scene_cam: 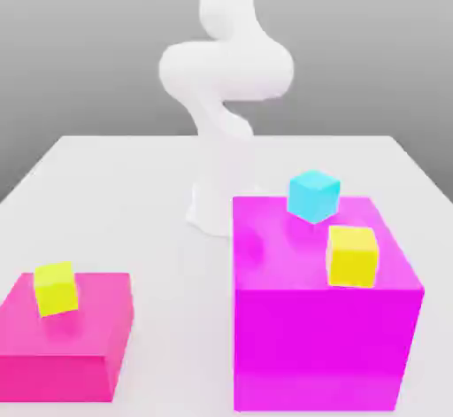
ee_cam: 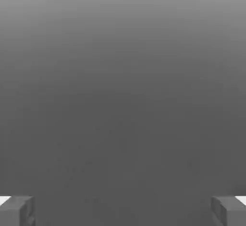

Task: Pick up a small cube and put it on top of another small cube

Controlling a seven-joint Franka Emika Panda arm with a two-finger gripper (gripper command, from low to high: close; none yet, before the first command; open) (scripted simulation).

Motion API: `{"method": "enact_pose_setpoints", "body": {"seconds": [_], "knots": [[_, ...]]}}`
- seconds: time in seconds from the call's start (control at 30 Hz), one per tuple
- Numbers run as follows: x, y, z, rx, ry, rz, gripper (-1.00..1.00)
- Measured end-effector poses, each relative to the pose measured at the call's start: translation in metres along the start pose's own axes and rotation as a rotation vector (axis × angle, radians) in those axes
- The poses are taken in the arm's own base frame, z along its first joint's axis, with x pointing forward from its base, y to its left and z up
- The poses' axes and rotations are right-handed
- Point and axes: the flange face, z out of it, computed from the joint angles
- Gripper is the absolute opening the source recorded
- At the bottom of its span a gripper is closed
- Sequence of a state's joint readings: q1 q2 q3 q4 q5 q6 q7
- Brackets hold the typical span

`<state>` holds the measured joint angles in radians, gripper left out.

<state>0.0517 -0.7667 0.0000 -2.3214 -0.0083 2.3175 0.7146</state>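
The small cubes are in view. In the hand view my gripper [ee_cam: 123,212] is open: its two grey fingertips [ee_cam: 17,211] stand far apart with nothing between them, against plain grey background. In the exterior view the white arm [scene_cam: 225,70] rises from its base at the back of the table and runs out past the upper edge. A cyan cube [scene_cam: 313,196] sits at the back of a tall magenta block [scene_cam: 324,340]. A yellow cube [scene_cam: 352,256] rests on the same block, nearer the front.
A low magenta block [scene_cam: 69,358] lies at the exterior view's left with another yellow cube [scene_cam: 56,288] on top. Both blocks stand on a white table [scene_cam: 133,194]. The arm's base [scene_cam: 212,212] stands just behind the tall block.
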Motion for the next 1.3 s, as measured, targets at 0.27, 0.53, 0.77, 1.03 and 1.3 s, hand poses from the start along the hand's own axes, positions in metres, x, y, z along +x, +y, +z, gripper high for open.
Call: {"method": "enact_pose_setpoints", "body": {"seconds": [0.27,0.53,0.77,1.03,1.3], "knots": [[-0.082,-0.047,0.082,0.028,-0.186,-0.528,0.0],[-0.191,-0.077,0.14,0.109,-0.356,-1.071,0.0],[-0.296,-0.083,0.173,0.22,-0.489,-1.545,0.0],[-0.382,-0.046,0.217,0.355,-0.612,-1.974,0.0],[-0.459,0.011,0.247,0.533,-0.731,-2.383,0.0]]}}
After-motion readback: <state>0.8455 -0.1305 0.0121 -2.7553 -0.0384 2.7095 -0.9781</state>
